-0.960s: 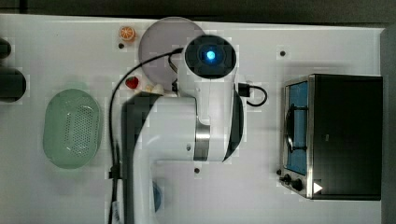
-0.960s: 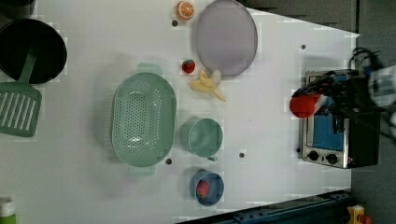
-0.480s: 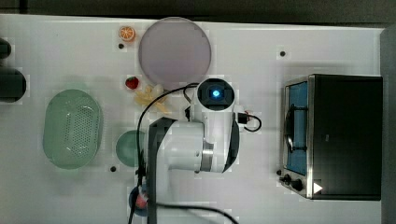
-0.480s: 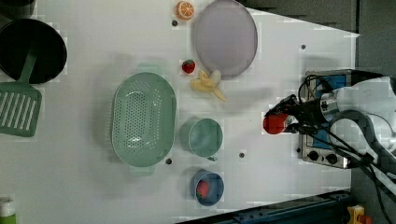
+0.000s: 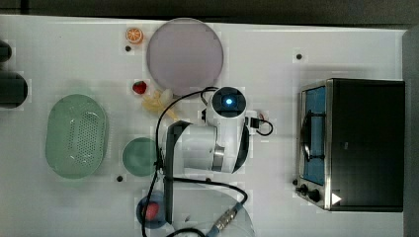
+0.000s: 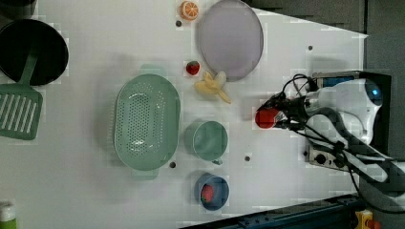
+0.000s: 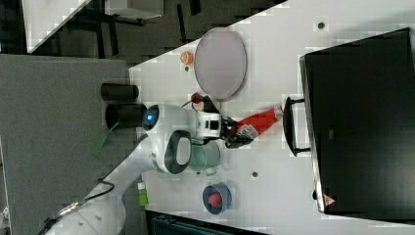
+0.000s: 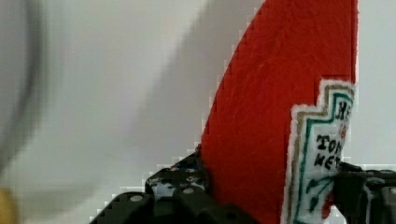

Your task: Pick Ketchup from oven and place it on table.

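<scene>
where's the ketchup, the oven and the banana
ketchup (image 7: pixel 258 122), right view, red body of the bottle
oven (image 5: pixel 368 143), top view, black top panel
banana (image 6: pixel 212 87), left view, middle of the peeled fruit

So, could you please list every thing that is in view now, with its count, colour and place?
ketchup: 1, red, in the gripper, above the table
oven: 1, black, top view's right
table: 1, white
plate: 1, grey
orange slice: 1, beside the plate
strawberry: 2, red, one by the banana, one in the blue bowl
colander: 1, green
cup: 1, green
pan: 1, black
spatula: 1, green
gripper: 1, black, closed on the ketchup
</scene>
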